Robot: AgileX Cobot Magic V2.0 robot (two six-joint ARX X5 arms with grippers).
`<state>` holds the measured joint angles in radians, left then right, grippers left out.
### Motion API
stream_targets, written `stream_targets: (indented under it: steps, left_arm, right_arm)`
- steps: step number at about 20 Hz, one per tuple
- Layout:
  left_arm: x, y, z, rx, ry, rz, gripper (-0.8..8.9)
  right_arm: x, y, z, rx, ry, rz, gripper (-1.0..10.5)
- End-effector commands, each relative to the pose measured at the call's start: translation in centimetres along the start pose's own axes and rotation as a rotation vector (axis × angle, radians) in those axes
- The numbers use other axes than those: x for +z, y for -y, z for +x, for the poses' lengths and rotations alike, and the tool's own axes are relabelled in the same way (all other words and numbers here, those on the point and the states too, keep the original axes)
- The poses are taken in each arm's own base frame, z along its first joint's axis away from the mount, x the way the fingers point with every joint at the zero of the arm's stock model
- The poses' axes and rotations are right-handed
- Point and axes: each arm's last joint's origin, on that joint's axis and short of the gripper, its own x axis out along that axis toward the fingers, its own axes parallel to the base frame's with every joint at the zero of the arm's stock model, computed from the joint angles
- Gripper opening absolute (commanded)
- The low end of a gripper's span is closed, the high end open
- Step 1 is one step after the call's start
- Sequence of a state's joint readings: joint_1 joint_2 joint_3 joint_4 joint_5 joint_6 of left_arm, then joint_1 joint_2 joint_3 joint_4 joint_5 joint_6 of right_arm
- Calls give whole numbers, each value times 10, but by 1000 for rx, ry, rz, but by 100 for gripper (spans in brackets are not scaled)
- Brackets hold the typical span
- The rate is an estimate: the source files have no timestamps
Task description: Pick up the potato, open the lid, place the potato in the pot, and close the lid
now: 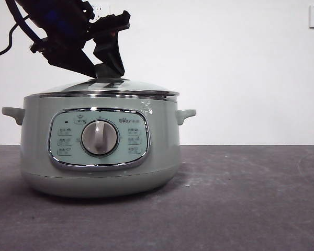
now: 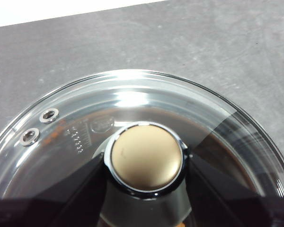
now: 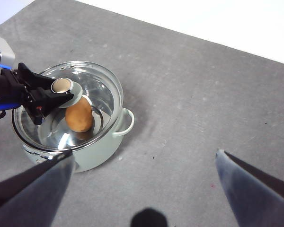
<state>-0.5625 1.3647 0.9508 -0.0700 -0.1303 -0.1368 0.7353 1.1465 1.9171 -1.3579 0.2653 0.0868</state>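
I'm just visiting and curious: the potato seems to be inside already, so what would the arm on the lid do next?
Probably seat the lid fully, then open the left gripper and lift away. The lid looks not quite seated on the pot yet, the potato lies inside, and the jaws still flank the knob.

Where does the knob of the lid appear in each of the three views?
Front view: the knob sits atop the lid, mostly hidden between the left gripper's jaws.
Left wrist view: the knob is large, low in the picture's centre, between that gripper's own jaws.
Right wrist view: the knob is small, at the left.
Shared landmark: the left gripper around the knob.
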Motion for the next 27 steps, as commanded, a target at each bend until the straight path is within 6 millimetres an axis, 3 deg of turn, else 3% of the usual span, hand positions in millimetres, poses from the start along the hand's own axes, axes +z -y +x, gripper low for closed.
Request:
stream_targets:
  steps: [1,27]
  left_arm:
    - [-9,-4,4,43,-61,41,-9]
    - [-9,-1,0,-78,-175,40,0]
  right_arm:
    - [-1,0,-1,-3,-6,9,499]
    - [-1,0,-1,-3,-6,8,499]
